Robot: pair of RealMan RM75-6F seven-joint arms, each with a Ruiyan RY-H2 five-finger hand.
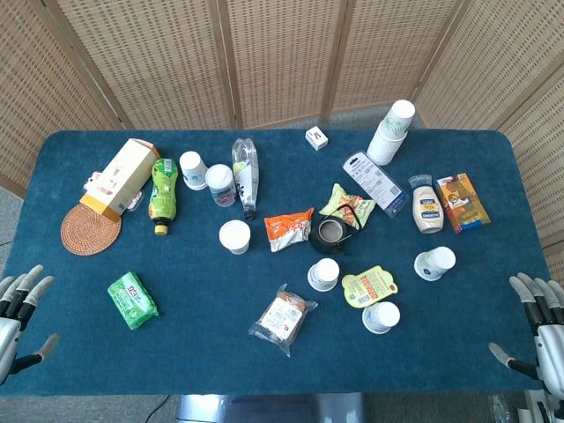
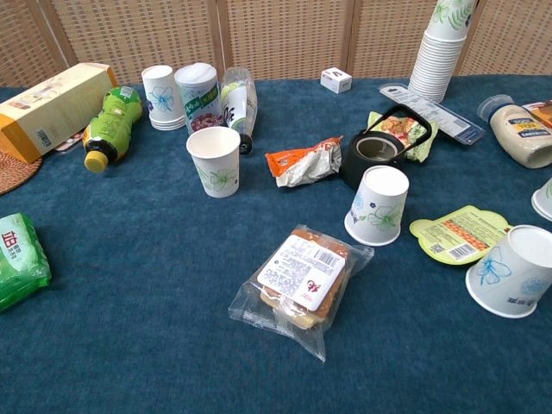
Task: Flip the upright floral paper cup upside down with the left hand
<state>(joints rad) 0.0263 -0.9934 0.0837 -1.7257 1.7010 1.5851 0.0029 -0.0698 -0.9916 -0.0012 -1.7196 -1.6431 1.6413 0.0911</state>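
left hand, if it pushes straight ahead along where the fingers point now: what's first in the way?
The left hand sits at the near-left table edge, fingers pointing up-table and slightly inward. Roughly on that line, the woven coaster looks like the first thing, but the hand would pass well above it; the green packet lies off to its right. Depth is unclear.

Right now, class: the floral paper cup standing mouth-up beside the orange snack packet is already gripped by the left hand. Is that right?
Not quite. The floral paper cup does stand mouth-up beside the orange snack packet, but nothing grips it. The head view shows the left hand open at the table's near edge, far from the cup.
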